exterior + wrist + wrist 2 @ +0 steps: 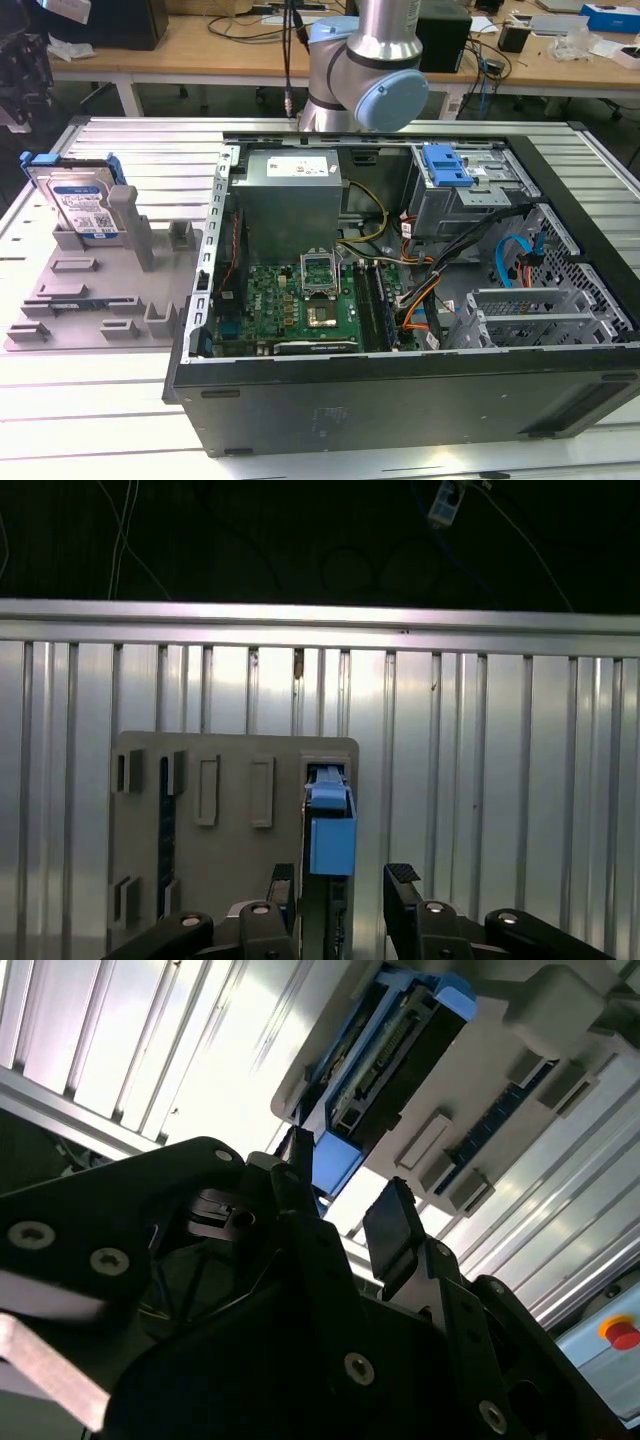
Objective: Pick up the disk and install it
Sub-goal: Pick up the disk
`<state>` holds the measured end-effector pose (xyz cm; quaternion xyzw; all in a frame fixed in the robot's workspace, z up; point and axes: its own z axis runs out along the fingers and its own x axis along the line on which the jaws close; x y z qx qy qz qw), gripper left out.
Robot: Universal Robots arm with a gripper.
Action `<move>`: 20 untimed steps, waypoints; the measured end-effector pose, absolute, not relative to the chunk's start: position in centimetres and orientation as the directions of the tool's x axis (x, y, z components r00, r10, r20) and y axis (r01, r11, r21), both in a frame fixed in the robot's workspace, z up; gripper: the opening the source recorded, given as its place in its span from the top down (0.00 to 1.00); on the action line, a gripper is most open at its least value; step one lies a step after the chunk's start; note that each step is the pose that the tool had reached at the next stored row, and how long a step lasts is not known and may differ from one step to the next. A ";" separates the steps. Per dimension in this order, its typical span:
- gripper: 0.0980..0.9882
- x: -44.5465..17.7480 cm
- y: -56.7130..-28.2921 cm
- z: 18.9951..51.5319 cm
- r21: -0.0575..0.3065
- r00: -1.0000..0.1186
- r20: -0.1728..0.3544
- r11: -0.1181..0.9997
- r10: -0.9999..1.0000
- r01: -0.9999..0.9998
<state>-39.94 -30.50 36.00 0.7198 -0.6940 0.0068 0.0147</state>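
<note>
An open black computer case (400,400) lies on a ribbed metal table (90,400). Inside it are a green motherboard (290,300), a grey power-supply box (290,200) and a blue latch (447,165). A grey plastic fixture (110,300) rests just beside the case, at the exterior view's left. Wooden desks (200,45) stand far behind.

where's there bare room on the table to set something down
Bare ribbed table lies in front of the grey fixture plate, at the exterior view's lower left, and farther back, between the upright disk and the open computer case. Crowded: the plate's brackets and the case's inside.
</note>
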 end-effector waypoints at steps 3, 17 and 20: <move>0.57 -40.0 -30.6 35.8 0.012 0.045 0.030 -0.044 -0.999 -0.999; 0.57 -40.0 -30.9 34.5 0.012 0.053 0.029 -0.052 -0.998 -0.999; 0.57 -40.0 -30.7 34.4 0.011 0.053 0.029 -0.053 -0.998 -0.999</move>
